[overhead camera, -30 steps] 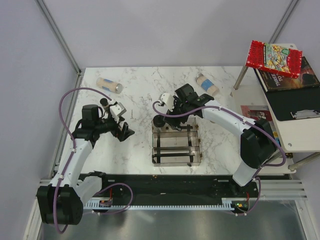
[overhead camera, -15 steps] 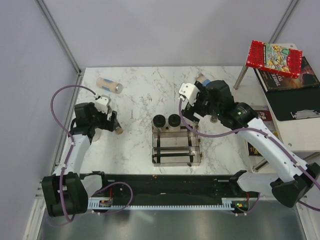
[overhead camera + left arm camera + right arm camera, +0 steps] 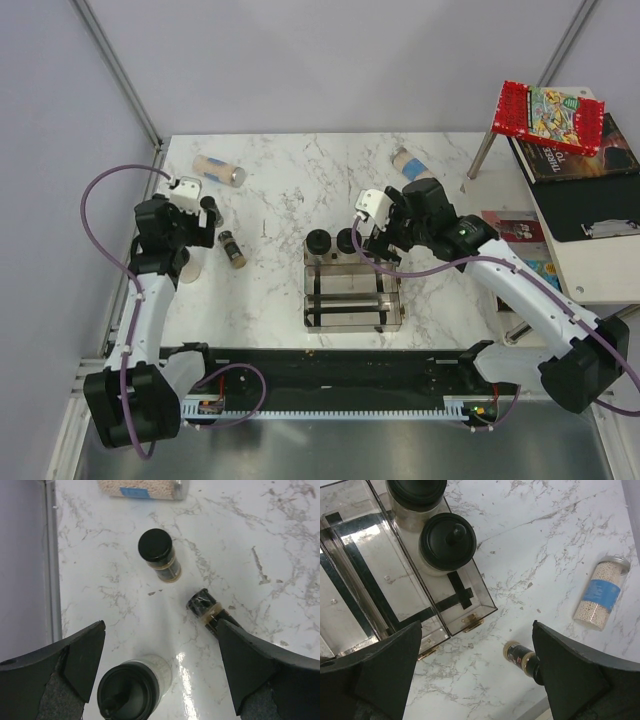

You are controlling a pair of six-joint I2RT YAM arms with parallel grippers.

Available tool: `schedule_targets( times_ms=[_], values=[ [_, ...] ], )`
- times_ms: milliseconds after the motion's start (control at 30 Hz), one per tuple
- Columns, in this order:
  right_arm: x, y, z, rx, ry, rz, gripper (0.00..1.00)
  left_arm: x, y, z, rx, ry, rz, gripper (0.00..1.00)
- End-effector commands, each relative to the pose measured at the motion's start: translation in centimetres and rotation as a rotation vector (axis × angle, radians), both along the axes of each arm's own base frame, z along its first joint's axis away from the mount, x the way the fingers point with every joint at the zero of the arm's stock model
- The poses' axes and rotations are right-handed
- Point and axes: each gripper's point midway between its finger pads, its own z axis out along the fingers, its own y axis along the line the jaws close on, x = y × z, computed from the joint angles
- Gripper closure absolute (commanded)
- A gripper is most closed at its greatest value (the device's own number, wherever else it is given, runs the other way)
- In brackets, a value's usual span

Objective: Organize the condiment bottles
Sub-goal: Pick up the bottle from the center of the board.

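White marble-veined tabletop (image 3: 290, 190), closed in by grey panels, carries a clear three-compartment rack (image 3: 345, 290) at its middle. A first black-lidded jar (image 3: 318, 241) and a second black-lidded jar (image 3: 346, 240) stand upright, side by side, in the rack's far compartment.

The right gripper (image 3: 477, 630) hangs above the rack's far right corner. Its jaws are spread wide and hold nothing. On the bare marble just off that corner a slim brown spice bottle (image 3: 522, 656) lies on its side. Farther out, well apart from the rack, a beige-filled blue-labelled bottle (image 3: 600, 592) also lies on its side, silver cap pointing away from the rack.

The left gripper (image 3: 160, 630) hovers over the table's left part, jaws equally wide and empty. A third black-lidded jar (image 3: 132, 687) stands upright low in the wrist view, between the roots of the two fingers; whether it touches them cannot be told. Ahead of the fingertips an upright spice bottle (image 3: 160, 554) shows its dark cap. A lying spice bottle (image 3: 207, 610) rests near the right-hand finger, apart from the upright one. Beyond both, a second beige-filled bottle (image 3: 140, 487) lies across the far left of the table.

Off the table's right edge, a side shelf (image 3: 600, 270) holds a red printed box (image 3: 550, 112).
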Motion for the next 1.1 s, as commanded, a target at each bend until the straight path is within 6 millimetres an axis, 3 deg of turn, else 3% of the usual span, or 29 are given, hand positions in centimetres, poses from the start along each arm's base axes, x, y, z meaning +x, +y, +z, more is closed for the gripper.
schedule_targets(
  times_ms=[0,300,733,1067],
  values=[
    [0.4,0.6,-0.8,0.017,0.007,0.010,0.02,0.7,3.5,1.5,0.027,-0.005,0.159,0.00],
    [0.4,0.7,-1.4,0.013,0.014,0.012,0.02,-0.9,6.1,-1.9,-0.002,0.170,0.208,0.00],
    [0.8,0.3,-2.0,0.008,0.023,-0.008,0.02,-2.3,6.9,-6.9,-0.069,0.351,0.194,0.00],
    [0.9,0.1,-2.1,0.013,0.020,-0.013,0.02,-3.2,6.5,-7.7,-0.080,0.398,0.179,0.03]
  ],
)
